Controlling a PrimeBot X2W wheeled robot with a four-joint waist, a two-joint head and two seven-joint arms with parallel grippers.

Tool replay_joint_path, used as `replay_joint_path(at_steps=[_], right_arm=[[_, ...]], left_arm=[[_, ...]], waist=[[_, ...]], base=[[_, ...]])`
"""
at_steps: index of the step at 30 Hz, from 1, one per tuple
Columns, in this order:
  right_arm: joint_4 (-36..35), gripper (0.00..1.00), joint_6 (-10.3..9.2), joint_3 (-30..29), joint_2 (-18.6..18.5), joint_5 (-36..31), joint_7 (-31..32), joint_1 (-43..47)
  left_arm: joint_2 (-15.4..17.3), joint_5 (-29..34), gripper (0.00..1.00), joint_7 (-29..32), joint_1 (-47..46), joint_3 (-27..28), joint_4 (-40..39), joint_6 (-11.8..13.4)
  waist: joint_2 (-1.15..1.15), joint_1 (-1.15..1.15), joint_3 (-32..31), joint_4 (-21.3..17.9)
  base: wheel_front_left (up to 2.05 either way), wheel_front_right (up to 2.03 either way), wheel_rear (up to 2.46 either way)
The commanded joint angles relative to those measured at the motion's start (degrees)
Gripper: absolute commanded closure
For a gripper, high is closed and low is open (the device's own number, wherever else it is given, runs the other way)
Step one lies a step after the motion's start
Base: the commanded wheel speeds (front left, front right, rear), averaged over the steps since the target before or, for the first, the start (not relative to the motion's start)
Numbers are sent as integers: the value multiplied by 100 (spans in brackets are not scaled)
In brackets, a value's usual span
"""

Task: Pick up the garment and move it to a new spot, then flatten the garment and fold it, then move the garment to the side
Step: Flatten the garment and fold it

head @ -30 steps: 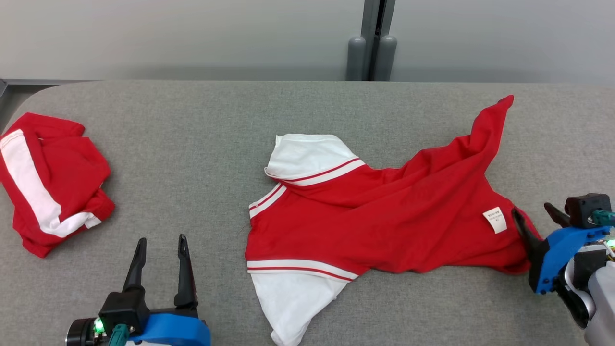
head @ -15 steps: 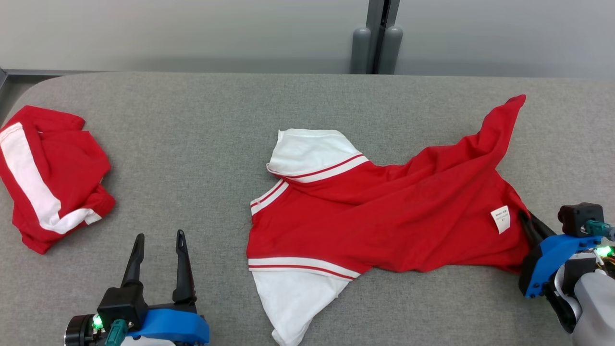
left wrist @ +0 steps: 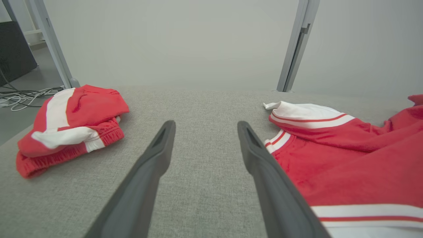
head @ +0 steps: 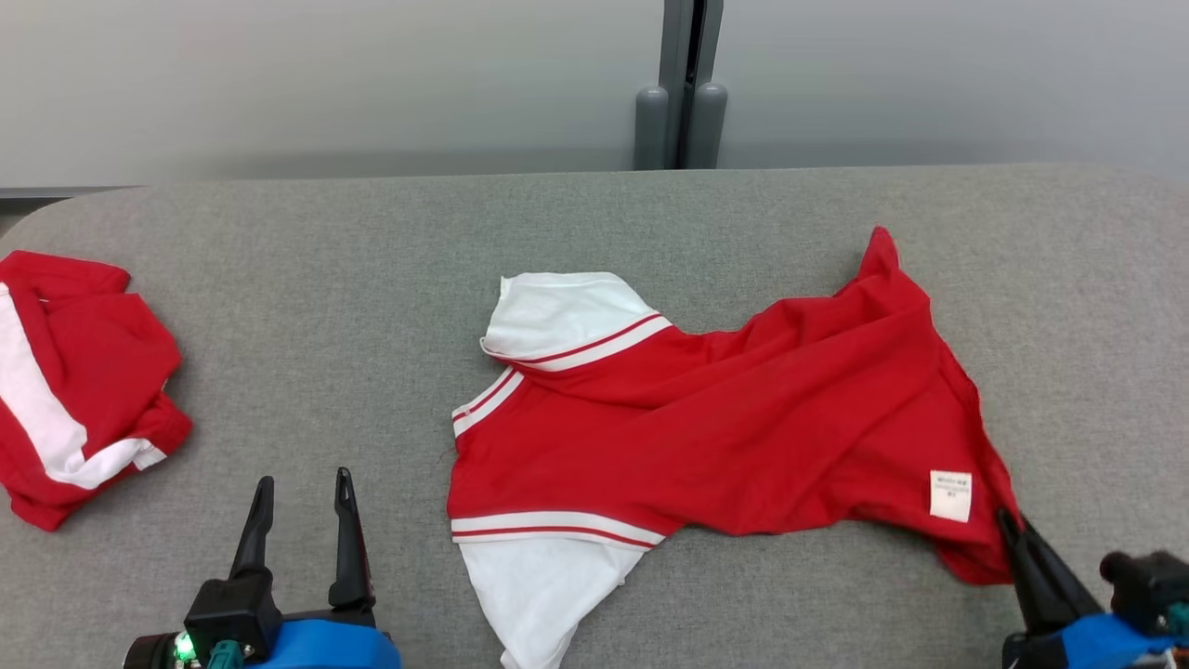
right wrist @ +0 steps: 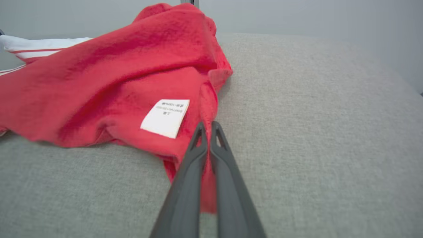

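The garment (head: pixel 725 427) is a red shirt with white sleeves and white-striped trim, spread crumpled over the middle and right of the grey table (head: pixel 372 279). A white care label (head: pixel 950 495) sits near its right hem. My right gripper (head: pixel 1012 525) is shut on that hem corner, just right of the label; in the right wrist view red cloth (right wrist: pixel 115 86) is pinched between the closed fingers (right wrist: pixel 191 158). At the lower left my left gripper (head: pixel 299 488) stands open over bare table, left of the shirt's collar (left wrist: pixel 281 138), holding nothing.
A second red and white garment (head: pixel 74 409) lies bunched at the table's left edge, also seen in the left wrist view (left wrist: pixel 69 122). A grey post (head: pixel 683 84) stands against the wall behind the table. Cables (left wrist: pixel 19 96) lie on the floor at far left.
My right gripper closed on the shirt's right hem and pulled it toward the near edge; the raised far corner has sunk lower. The head camera also shifted. The left gripper stayed open.
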Motion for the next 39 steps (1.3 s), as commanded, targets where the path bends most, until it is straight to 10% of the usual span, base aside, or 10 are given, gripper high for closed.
replay_joint_path(at_steps=[1, 12, 13, 14, 39], right_arm=[[-267, 100, 1, -106, 122, -95, -21, 273], [-1283, 100, 1, 41, 540, -577, -22, 1665], [-1275, 78, 1, 23, 569, -568, -21, 1674], [-1272, 0, 1, 36, 571, -560, -22, 1678], [-2014, 0, 1, -938, 1109, -752, -22, 1232]], left_arm=[[-4, -2, 0, -14, 11, -12, -26, -4], [-1, -17, 0, -14, 89, 29, 63, -51], [-3, -22, 0, -14, 95, 30, 72, -58], [-5, -24, 0, -14, 93, 25, 79, -65], [-4, 91, 0, -14, 302, 58, 65, -74]], waist=[[0, 1, -8, -11], [0, 1, -122, -81], [0, 1, -139, -90], [0, 1, -159, -91], [0, 1, -409, -85]], base=[[0, 0, 0], [0, 0, 0], [0, 0, 0], [0, 0, 0], [0, 0, 0]])
